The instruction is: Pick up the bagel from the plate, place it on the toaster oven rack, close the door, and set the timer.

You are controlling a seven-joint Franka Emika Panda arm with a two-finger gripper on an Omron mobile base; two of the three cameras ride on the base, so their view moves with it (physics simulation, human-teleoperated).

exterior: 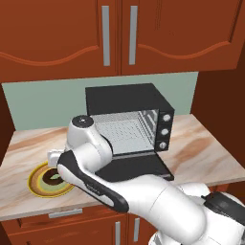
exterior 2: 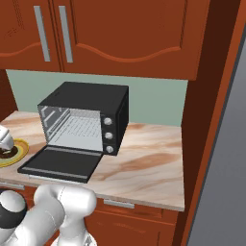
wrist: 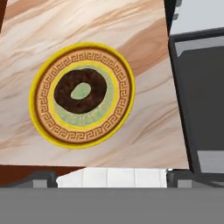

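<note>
The bagel [wrist: 81, 91], a dark brown ring, lies in the middle of the plate [wrist: 48, 127], which has a yellow rim and a patterned brown band. My gripper [wrist: 109, 177] hangs above the plate, open wide with nothing between its fingertips [wrist: 40, 178]. In the left base view my arm covers part of the plate [exterior: 39, 184] at the counter's front left. The toaster oven's black door [exterior: 139, 167] is dropped flat and open. Inside, the grey wire rack [exterior: 122, 131] is bare. From the right side I see the plate [exterior 2: 14, 156], the door [exterior 2: 60, 163] and the rack [exterior 2: 77, 129].
The black toaster oven [exterior: 127, 98] stands on the marble counter [exterior: 201, 148] against the green wall, with three knobs [exterior: 165, 130] down its right side. Wooden cabinets hang above. The open door's edge [wrist: 179, 109] lies close beside the plate.
</note>
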